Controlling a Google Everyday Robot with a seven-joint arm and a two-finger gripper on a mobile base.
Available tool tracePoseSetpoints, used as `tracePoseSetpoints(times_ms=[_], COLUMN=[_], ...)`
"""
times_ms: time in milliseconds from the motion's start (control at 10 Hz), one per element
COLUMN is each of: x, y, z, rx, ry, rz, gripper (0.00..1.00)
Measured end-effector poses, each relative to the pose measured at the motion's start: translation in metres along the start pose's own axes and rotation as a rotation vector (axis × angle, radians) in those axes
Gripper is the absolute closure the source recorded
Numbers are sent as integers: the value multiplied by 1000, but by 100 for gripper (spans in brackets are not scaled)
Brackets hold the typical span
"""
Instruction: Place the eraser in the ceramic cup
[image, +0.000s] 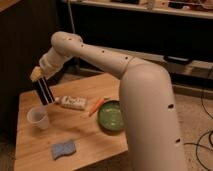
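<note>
My gripper (38, 77) is at the left, above the wooden table (75, 132), and is shut on the top end of the eraser (44, 92). The eraser is a long black block with thin pale stripes and hangs almost upright, its lower end tilted a little to the right. The ceramic cup (39, 118), small, whitish and tapered, stands upright on the table just below the eraser's lower end and slightly to its left. The eraser is clear of the cup's rim.
A white tube (72, 103) lies right of the cup. An orange stick-like thing (95, 107) lies beside a green bowl (112, 116). A blue wavy-edged sponge (64, 149) lies near the front edge. Dark shelving stands behind the table.
</note>
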Motion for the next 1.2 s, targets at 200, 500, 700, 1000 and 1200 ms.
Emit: tracePoseSetpoints(times_ms=[200,500,700,1000,1200], x=[11,14,19,25,28], y=[15,18,19,15,16], z=[8,18,26,37,45], rx=[-36,-38,-23,-20,-33], ry=[-38,-64,-66,-73,-69], rz=[24,24,-5,-36,-62], gripper=[100,100,100,100,100])
